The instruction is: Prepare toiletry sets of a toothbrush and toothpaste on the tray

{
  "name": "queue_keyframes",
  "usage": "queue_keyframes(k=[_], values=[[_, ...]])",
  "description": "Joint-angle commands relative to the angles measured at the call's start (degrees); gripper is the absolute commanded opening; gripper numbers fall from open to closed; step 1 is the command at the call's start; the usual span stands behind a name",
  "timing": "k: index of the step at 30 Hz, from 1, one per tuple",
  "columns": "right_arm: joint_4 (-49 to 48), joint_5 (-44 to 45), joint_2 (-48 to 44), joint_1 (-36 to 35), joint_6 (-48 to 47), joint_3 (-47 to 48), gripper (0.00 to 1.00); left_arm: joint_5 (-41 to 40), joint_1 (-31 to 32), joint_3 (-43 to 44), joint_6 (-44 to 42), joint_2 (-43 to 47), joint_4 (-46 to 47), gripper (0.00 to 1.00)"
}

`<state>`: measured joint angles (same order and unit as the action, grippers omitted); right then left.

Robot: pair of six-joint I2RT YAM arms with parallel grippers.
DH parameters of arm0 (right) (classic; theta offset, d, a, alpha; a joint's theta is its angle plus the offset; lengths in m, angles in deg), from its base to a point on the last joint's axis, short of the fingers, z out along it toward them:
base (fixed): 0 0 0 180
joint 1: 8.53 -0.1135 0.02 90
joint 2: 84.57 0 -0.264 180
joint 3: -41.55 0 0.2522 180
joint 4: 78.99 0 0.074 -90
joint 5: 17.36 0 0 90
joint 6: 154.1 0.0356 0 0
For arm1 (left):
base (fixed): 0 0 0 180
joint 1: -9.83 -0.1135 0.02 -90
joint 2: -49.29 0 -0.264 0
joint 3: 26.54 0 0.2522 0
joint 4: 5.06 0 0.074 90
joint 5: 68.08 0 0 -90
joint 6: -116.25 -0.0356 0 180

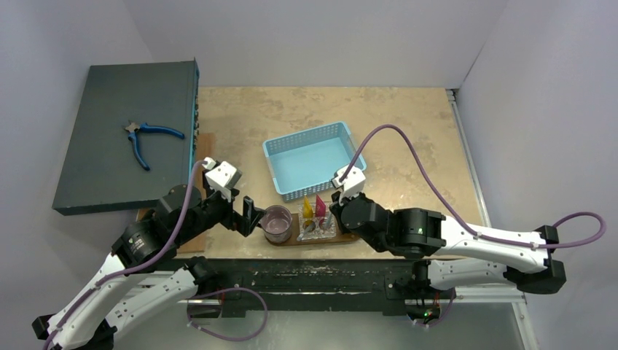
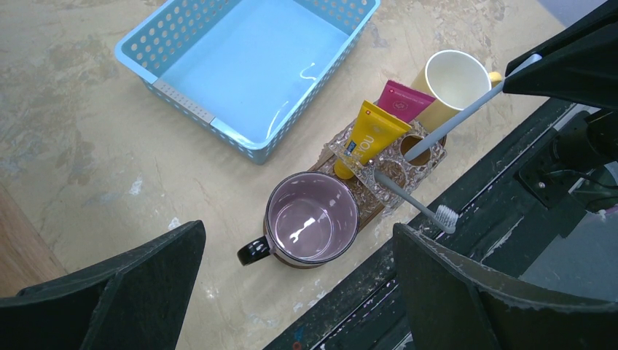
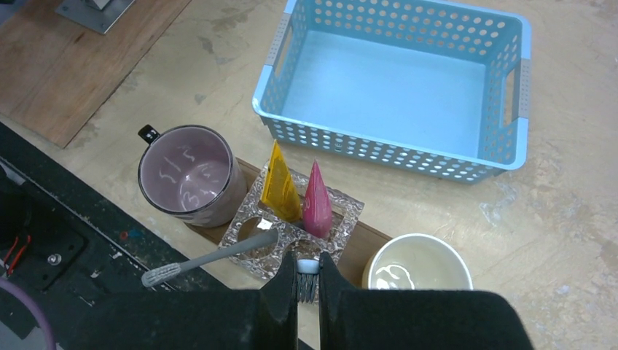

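Toothbrush (image 2: 466,113) pinched tight in my right claw (image 3: 307,281), handle end in clear holder (image 3: 342,211) on tray (image 3: 368,240), beside toothpaste tubes (image 3: 279,191). Left claw (image 1: 250,216) gaping wide, empty, near purple mug (image 1: 276,222).

Both tray (image 3: 368,240) ends are occupied: purple mug (image 3: 229,193) at the left, cream cup (image 3: 417,273) at the right. The middle is filled by a clear holder (image 3: 342,208) with the yellow tube (image 3: 279,189) and pink tube (image 3: 316,200) upright. The front approach is crossed by a grey toothbrush (image 3: 218,257) jutting over the near edge. The holder's right side is flanked by the right gripper (image 3: 307,277), clamped on a pale toothbrush (image 2: 466,113). The rear is walled by the blue basket (image 3: 393,149), with only a narrow strip of table (image 3: 568,219) between. The mug's left side is blocked by the left gripper (image 1: 251,216), jaws wide.
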<state>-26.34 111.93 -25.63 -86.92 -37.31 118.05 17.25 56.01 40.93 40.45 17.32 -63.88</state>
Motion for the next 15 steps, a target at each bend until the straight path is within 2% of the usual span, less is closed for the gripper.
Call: queue_keyframes(k=[1,15], values=[[-7.9,2.6,-2.7,-0.4,0.7,-3.8,0.00,0.0,0.2,-0.2,-0.3,0.4,1.8,1.00],[-20.6,5.8,-6.6,-0.4,0.3,-14.9,0.00,-0.4,0.2,-0.1,-0.4,0.1,1.4,1.00]])
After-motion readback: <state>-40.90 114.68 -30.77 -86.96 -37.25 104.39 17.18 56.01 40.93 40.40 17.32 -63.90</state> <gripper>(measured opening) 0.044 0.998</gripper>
